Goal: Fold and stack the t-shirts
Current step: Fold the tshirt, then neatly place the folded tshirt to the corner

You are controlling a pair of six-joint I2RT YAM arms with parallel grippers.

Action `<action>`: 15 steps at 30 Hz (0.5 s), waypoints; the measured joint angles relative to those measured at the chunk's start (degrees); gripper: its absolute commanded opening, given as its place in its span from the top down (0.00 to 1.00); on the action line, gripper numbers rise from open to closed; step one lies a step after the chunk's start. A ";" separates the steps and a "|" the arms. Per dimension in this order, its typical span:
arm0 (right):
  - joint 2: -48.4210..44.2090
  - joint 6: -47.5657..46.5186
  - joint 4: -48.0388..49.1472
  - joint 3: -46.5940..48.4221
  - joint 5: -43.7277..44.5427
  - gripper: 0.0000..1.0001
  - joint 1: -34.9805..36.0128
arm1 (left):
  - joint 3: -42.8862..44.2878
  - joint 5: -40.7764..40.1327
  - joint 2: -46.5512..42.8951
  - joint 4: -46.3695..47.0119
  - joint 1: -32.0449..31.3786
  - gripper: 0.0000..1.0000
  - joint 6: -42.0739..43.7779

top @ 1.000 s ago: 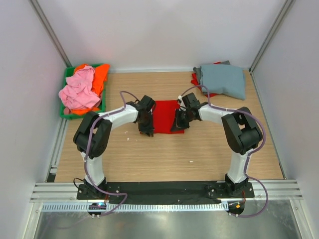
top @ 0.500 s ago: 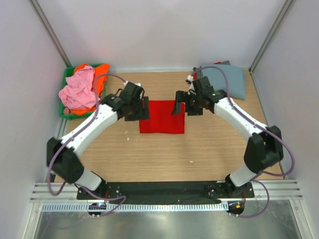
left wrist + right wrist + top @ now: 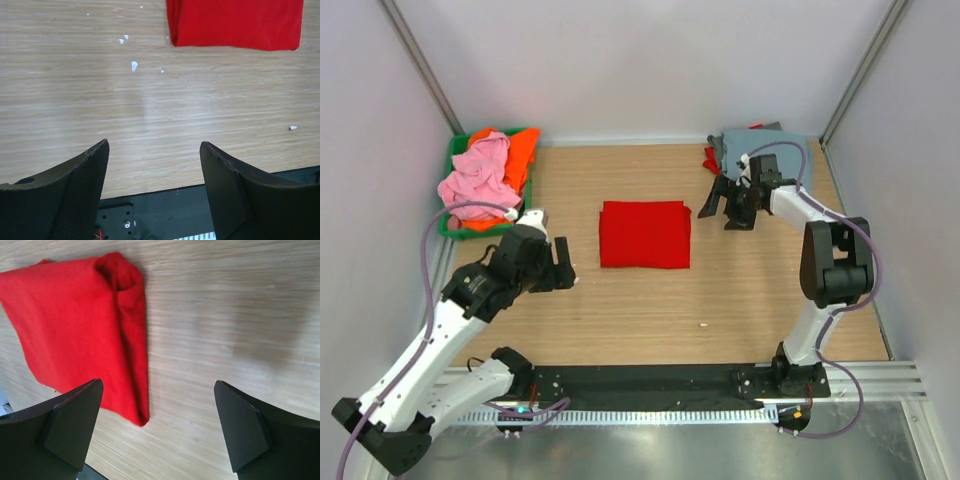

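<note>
Both grippers stand wide and empty: the left gripper [image 3: 563, 268] at the near left, the right gripper [image 3: 718, 208] just right of the folded red t-shirt [image 3: 643, 234]. It lies free mid-table [image 3: 640, 310], probably ready for the grey-blue t-shirt [image 3: 775, 152] stack, far right. The pink t-shirt [image 3: 475, 182] and the orange t-shirt [image 3: 523, 150] wait in the green bin [image 3: 457, 150]. No writing is readable.

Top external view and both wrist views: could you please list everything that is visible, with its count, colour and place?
red t-shirt: one, bright red, folded flat at the middle of the table
grey-blue t-shirt: one, grey-blue, far right corner
red cloth: one, red, under the grey-blue t-shirt, mostly hidden
pink t-shirt: one, pink, crumpled in the bin
orange t-shirt: one, orange, in the bin, under the pink one
bin: one, green, far left corner
white bits: several, white, on the table
table: one, light wood
left hand: one, black, open, empty, near left
right hand: one, black, open, empty, far right
</note>
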 measured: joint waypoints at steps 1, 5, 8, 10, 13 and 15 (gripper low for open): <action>1.81 0.52 1.33 -0.31 -1.07 0.00 -0.44 | -0.17 -0.59 -1.14 -0.52 0.00 0.25 0.00; 7.28 2.75 6.49 -0.48 -4.44 0.00 -1.01 | -0.09 -3.45 -6.21 -1.86 0.00 0.22 0.07; 9.68 5.09 10.67 -0.50 -7.06 0.00 -0.98 | 0.13 -5.44 -9.07 -3.04 0.00 0.16 0.09; 10.60 6.29 13.60 -0.52 -8.07 0.01 -0.85 | 0.42 -6.84 -11.10 -3.56 0.00 0.13 0.09; 12.28 8.26 18.10 -0.20 -9.40 0.05 0.04 | 0.44 -8.74 -13.94 -3.56 0.00 0.09 0.17; 13.62 9.25 20.72 0.55 -9.70 0.10 1.33 | 0.42 -9.88 -15.41 -3.45 0.00 0.03 0.24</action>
